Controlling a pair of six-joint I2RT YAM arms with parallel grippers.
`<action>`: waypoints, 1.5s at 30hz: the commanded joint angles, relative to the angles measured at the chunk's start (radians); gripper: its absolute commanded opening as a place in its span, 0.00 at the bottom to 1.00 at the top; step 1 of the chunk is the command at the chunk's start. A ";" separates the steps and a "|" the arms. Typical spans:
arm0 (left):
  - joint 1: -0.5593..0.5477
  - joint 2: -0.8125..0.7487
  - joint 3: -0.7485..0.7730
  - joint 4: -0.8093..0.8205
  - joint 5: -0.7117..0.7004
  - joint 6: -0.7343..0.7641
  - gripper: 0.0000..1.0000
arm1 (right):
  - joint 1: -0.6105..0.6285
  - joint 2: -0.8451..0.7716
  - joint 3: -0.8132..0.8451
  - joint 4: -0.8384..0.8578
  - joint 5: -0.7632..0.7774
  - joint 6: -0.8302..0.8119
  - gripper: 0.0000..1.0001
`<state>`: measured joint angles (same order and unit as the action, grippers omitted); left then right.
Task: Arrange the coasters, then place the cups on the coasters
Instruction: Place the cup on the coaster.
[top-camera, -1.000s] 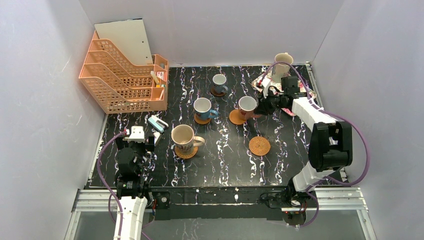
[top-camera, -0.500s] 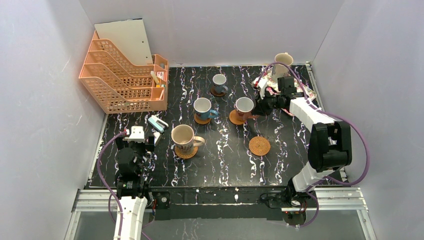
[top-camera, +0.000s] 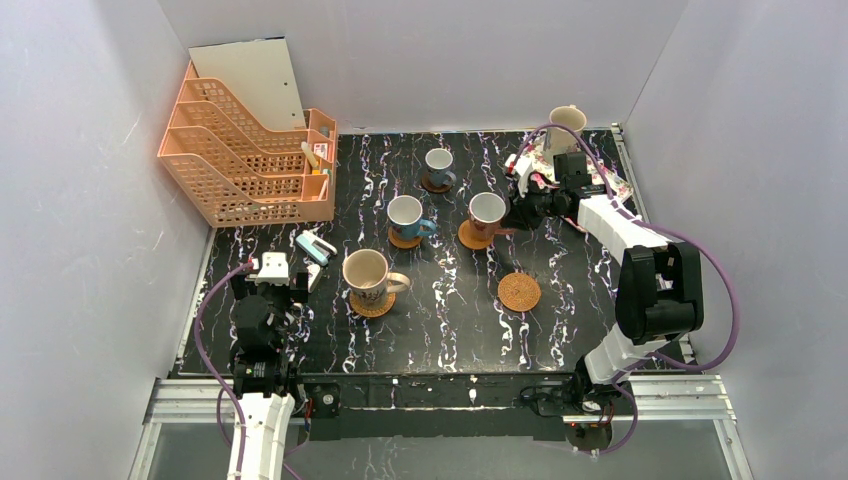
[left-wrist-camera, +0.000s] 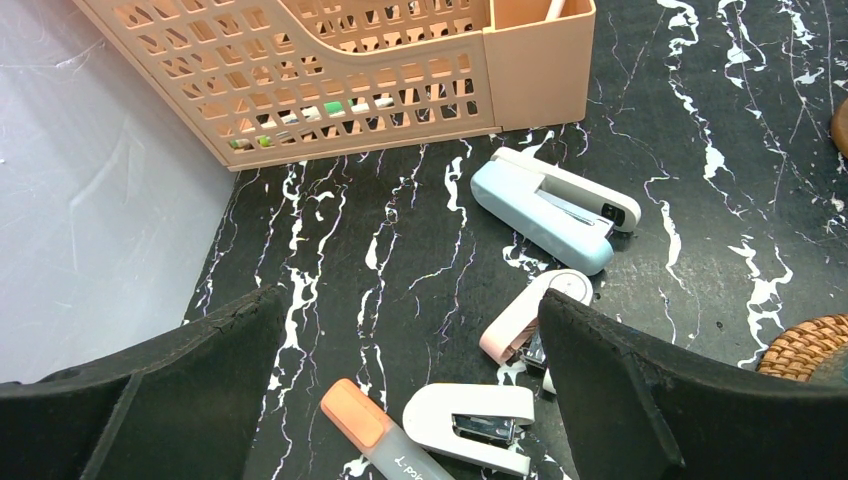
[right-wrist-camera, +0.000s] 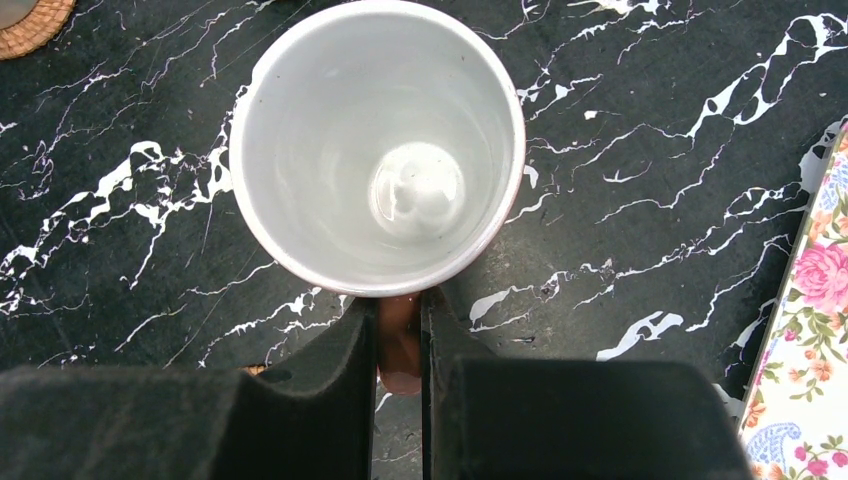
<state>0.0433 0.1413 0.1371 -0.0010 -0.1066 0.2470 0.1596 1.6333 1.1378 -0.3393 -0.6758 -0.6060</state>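
Counting from the overhead view: five coasters (top-camera: 372, 305) are laid out on the counter (top-camera: 450, 300), and three carry mugs, namely the far blue mug (top-camera: 438, 160), the near blue mug (top-camera: 405, 212) and the large beige mug (top-camera: 365, 270). The fourth coaster (top-camera: 468, 237) lies under or just beside the brown mug (top-camera: 488, 209), which the right end effector (top-camera: 520, 212) has by the handle. Whether that mug rests on the disc or hangs above it cannot be told. The wicker coaster (top-camera: 519, 292) is bare, nearer the right arm. The second beige mug (top-camera: 566, 120) stands on the flowered tray (top-camera: 527, 163) in the far right corner, not yet fetched. The left end effector (top-camera: 280, 283) hangs at the near left. Left wrist view: jaws spread wide and holding nothing, above the staplers (left-wrist-camera: 545, 215) and beside the file rack (left-wrist-camera: 350, 80). Right wrist view: fingers narrow, pinched on the brown mug's handle, its white inside facing up. Judged progress: three of five mugs placed, the fourth in hand, one mug and one coaster outstanding.
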 joint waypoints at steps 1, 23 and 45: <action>0.004 -0.006 -0.011 0.015 -0.009 0.007 0.97 | 0.012 -0.012 0.022 0.068 -0.044 0.003 0.01; 0.004 -0.012 -0.013 0.013 -0.014 0.008 0.97 | 0.018 -0.016 0.019 0.083 -0.044 0.016 0.01; 0.004 -0.011 -0.013 0.013 -0.009 0.009 0.97 | 0.017 -0.016 0.013 0.099 -0.045 0.028 0.01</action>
<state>0.0433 0.1387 0.1371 -0.0010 -0.1120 0.2508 0.1726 1.6337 1.1366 -0.3126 -0.6754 -0.5858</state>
